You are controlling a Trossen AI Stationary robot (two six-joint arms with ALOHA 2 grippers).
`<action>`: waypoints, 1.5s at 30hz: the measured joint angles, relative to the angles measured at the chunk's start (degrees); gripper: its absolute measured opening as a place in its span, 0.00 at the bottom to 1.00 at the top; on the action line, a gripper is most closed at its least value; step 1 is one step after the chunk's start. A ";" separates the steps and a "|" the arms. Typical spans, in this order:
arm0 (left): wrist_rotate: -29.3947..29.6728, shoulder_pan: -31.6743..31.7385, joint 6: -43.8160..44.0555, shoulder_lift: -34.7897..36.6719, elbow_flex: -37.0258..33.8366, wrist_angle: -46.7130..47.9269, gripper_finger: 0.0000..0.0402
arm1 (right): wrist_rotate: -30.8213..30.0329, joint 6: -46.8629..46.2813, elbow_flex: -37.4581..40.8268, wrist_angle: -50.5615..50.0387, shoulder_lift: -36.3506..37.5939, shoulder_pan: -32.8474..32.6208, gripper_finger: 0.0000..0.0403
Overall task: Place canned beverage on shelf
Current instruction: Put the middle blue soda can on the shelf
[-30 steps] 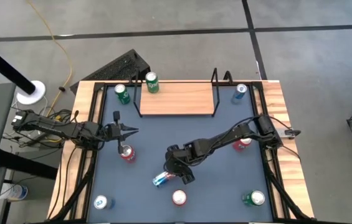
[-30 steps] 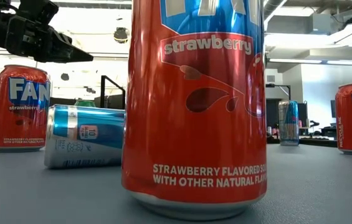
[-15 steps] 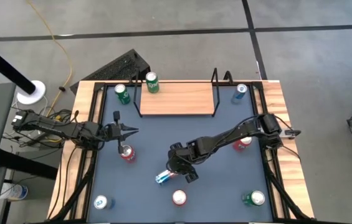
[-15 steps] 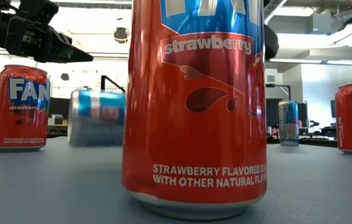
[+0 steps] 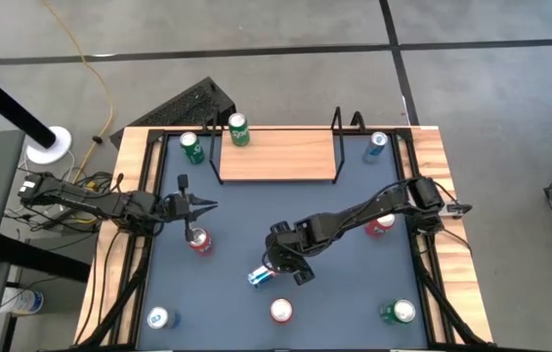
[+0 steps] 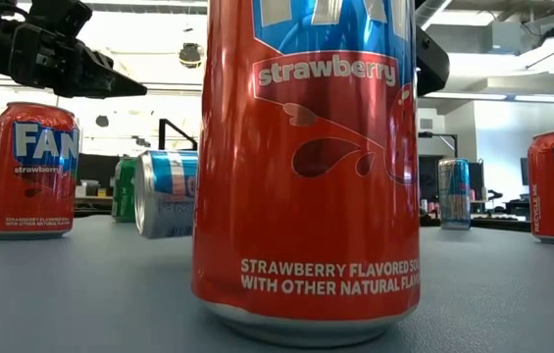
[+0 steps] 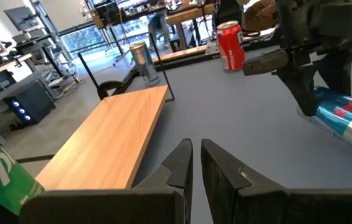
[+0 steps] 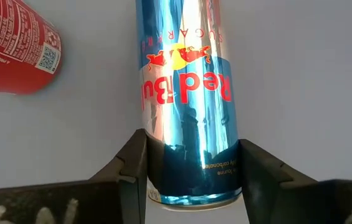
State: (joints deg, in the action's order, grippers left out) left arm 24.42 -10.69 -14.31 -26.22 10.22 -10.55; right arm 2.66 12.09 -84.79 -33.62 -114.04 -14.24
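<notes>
A slim blue and silver can [image 5: 259, 277] [image 8: 185, 93] is held tilted just off the table, mid-table. My right gripper [image 5: 276, 267] [image 8: 191, 177] is shut on it, one finger pressed on each flank near its top. In the low view this can [image 6: 167, 193] shows mostly side-on, partly behind the front red can. The shelf [image 5: 276, 154] [image 7: 110, 143], a light-wood board with black wire ends, stands at the back, a green can [image 5: 238, 129] upright on its left end. My left gripper [image 5: 207, 205] [image 7: 195, 163] hangs shut and empty at the left, above the table.
Upright cans stand around the table: red ones [image 5: 199, 240] [image 5: 381, 225] [image 5: 281, 311], green ones [image 5: 191, 148] [image 5: 399, 312], blue ones [image 5: 377, 145] [image 5: 158, 319]. The front red can [image 6: 306, 157] fills the low view. A red can [image 8: 14, 50] stands close to the held can.
The blue can has been lifted a little off the table in my right gripper, and has moved right in the low view. The left arm has not moved.
</notes>
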 joint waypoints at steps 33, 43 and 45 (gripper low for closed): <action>0.00 0.01 -0.07 0.00 0.01 -0.11 0.06 | -26.52 29.08 -7.85 -19.70 0.20 0.57 0.42; -0.02 0.00 -0.09 0.00 0.15 -0.57 0.06 | -41.78 46.07 -7.85 -19.90 0.20 0.60 0.42; -0.02 0.00 -0.09 0.00 0.15 -0.57 0.06 | -45.07 48.72 -7.87 -19.82 0.20 0.80 0.42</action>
State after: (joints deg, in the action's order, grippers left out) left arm 24.40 -10.70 -14.39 -26.22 10.37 -11.11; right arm -42.42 60.80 -92.66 -53.44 -113.84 -13.44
